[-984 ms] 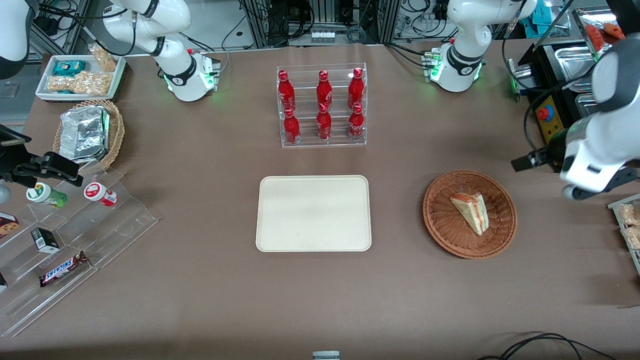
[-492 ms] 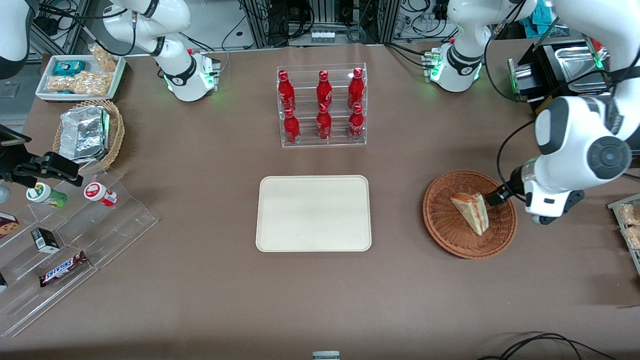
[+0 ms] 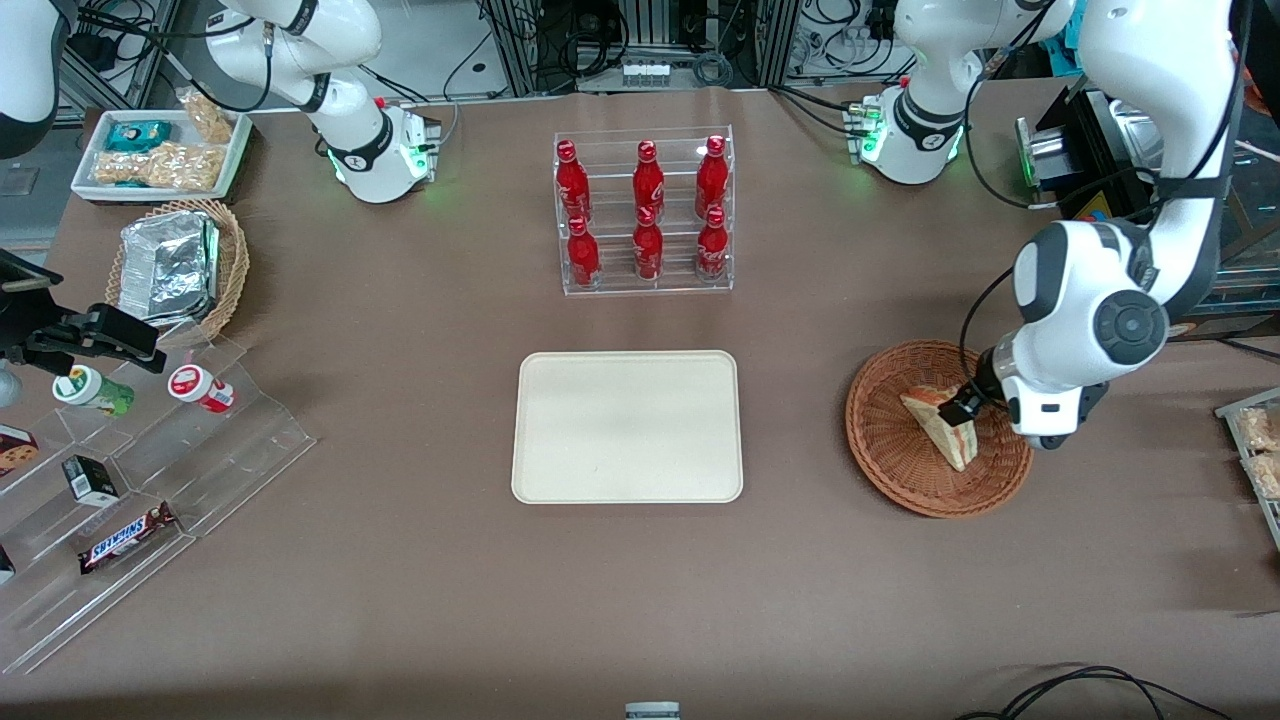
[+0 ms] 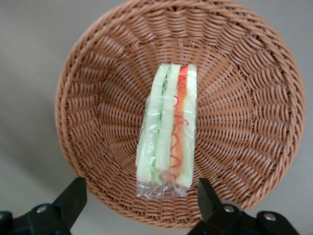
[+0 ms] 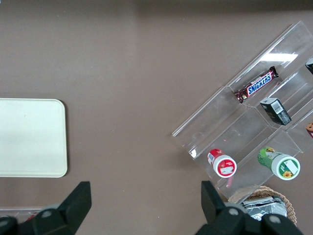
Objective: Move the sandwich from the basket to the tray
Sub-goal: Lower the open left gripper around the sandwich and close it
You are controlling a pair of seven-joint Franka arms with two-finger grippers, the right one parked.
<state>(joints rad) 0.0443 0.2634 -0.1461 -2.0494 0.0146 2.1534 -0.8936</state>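
Bright, even light from above, and soft shadows.

The brown table point(image 3: 400, 600) looks evenly lit, with only faint dark patches under things. The foil point(image 3: 168, 268) shines, and so do the red bottles point(image 3: 647, 210). Small green lights glow on the arm bases point(image 3: 905, 140). In the left wrist view the sandwich point(image 4: 168, 132) is sharp, and its clear wrap catches little glints. The basket point(image 4: 98, 98) weave shows clearly. The gripper point(image 4: 139, 205) above the basket looks dark, its black fingers point(image 4: 71, 200) wide apart and a bit soft.
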